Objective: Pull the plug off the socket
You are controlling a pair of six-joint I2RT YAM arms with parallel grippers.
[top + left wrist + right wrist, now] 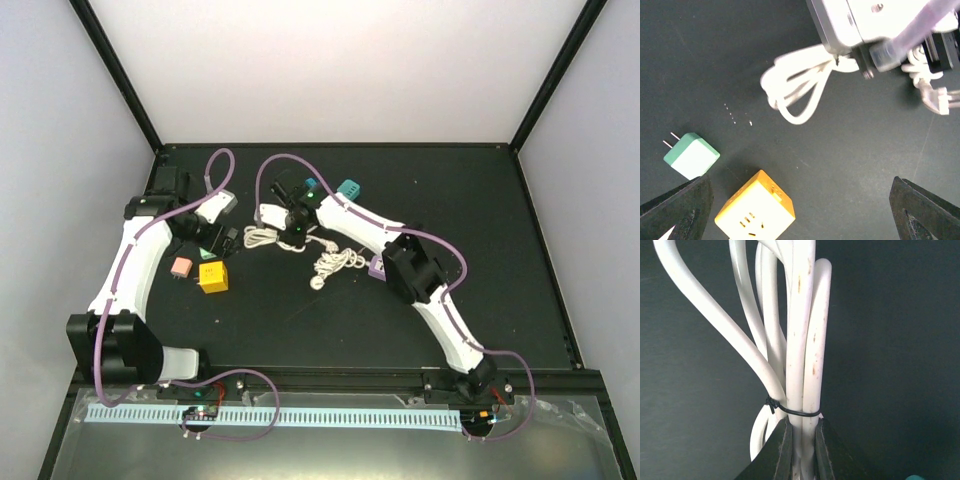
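Note:
The yellow cube socket (213,277) (755,211) lies on the black table with its slots facing up and nothing plugged into them. A small two-pin plug (181,267) (691,155), green and white in the left wrist view, lies just left of the cube and apart from it. My left gripper (222,240) (800,215) hangs open over bare table right of the cube. My right gripper (293,232) (802,442) is shut on a tied bundle of white cable (262,238) (799,90) (801,340).
A second white cable (335,262) lies coiled in the middle, and its pronged end (939,97) shows by the right arm. Two teal blocks (350,188) sit at the back. A purple block (378,266) lies under the right arm. Black frame posts edge the table.

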